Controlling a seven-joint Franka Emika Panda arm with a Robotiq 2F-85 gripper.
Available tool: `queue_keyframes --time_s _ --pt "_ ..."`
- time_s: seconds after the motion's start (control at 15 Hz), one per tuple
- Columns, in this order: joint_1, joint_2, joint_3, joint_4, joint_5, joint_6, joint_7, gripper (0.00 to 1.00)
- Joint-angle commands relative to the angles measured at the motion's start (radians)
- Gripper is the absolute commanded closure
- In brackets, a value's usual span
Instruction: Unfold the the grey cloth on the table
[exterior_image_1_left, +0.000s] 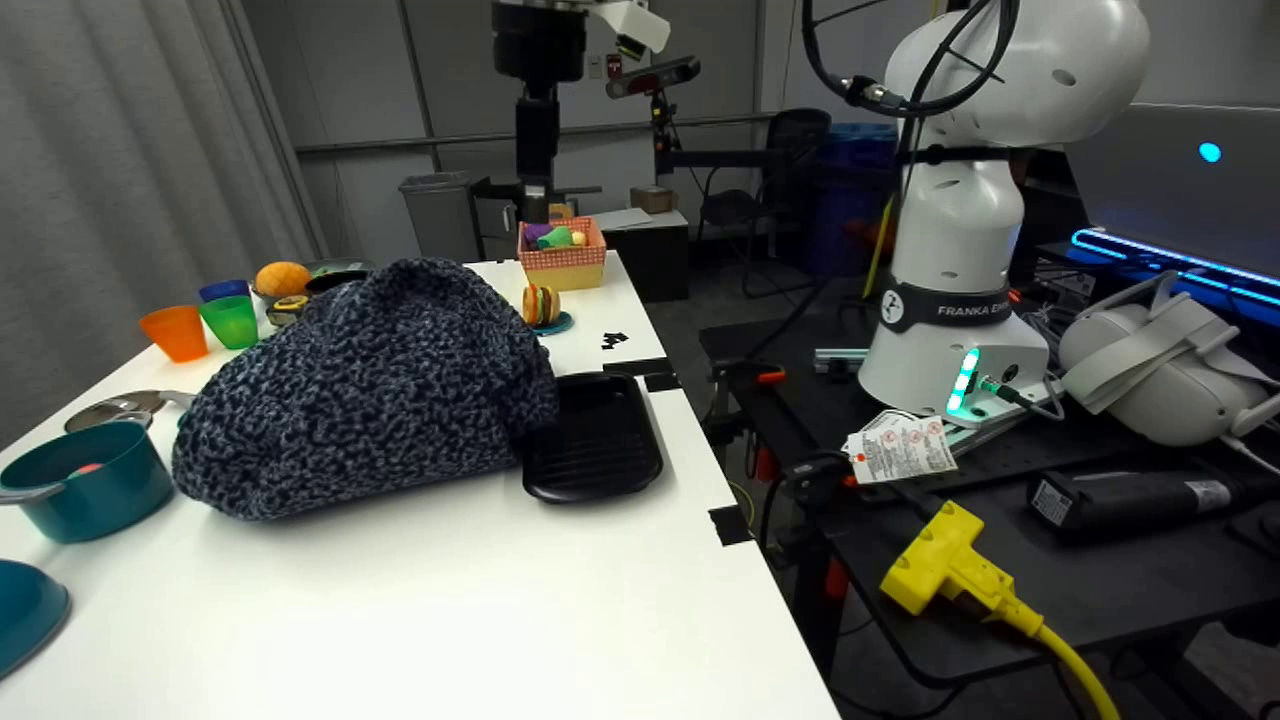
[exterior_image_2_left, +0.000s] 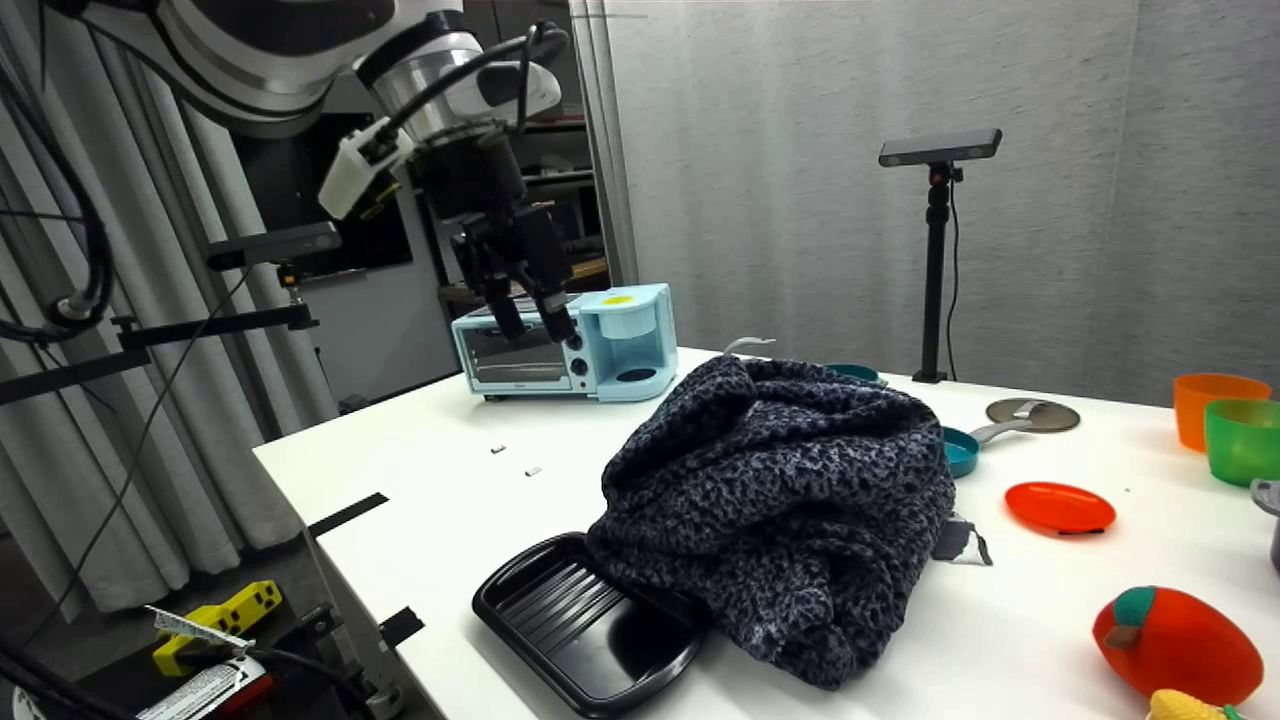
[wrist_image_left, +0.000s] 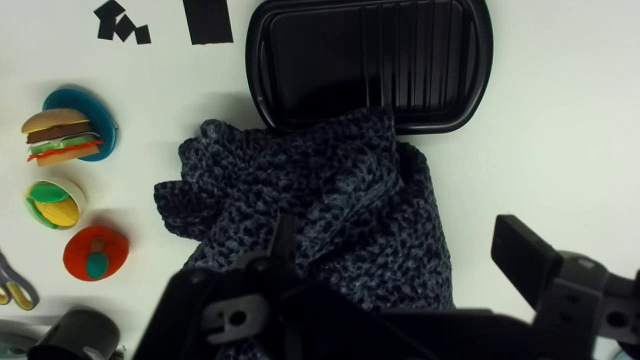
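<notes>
The grey cloth (exterior_image_1_left: 370, 390) lies bunched in a thick, creased heap on the white table (exterior_image_1_left: 480, 620). In an exterior view the cloth (exterior_image_2_left: 780, 500) rises to a rumpled peak, and one edge of it overlaps the black tray. My gripper (exterior_image_2_left: 535, 328) hangs in the air well above the tabletop, apart from the cloth. From the wrist view, the gripper (wrist_image_left: 396, 225) is wide open with nothing between its fingers. Folds of the cloth (wrist_image_left: 310, 185) show below and between them, and the body of the gripper hides its lower part.
A black ribbed tray (exterior_image_2_left: 590, 630) touches the cloth. Around it stand a teal pot (exterior_image_1_left: 90, 480), an orange cup (exterior_image_1_left: 175, 333), a toy burger (wrist_image_left: 62, 137), a red toy (exterior_image_2_left: 1180, 645) and a basket (exterior_image_1_left: 562, 265). A light-blue toaster oven (exterior_image_2_left: 570, 345) sits at the table's back.
</notes>
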Motion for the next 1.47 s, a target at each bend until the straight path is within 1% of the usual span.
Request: queue_keyframes --time_s 0.0,0.2,0.4,0.73,1.4 --pt "-0.02 0.128 -0.033 0.043 0.002 0.137 0.022 0.0" --pt "-0.027 0.196 -0.056 0.06 0.01 0.211 0.026 0.0" --pt "-0.016 0.26 -0.081 0.074 0.051 0.245 0.011 0.0" --pt "-0.008 0.355 -0.093 0.099 0.108 0.274 -0.005 0.0" --pt "-0.021 0.525 -0.122 0.234 0.128 0.269 -0.036 0.0"
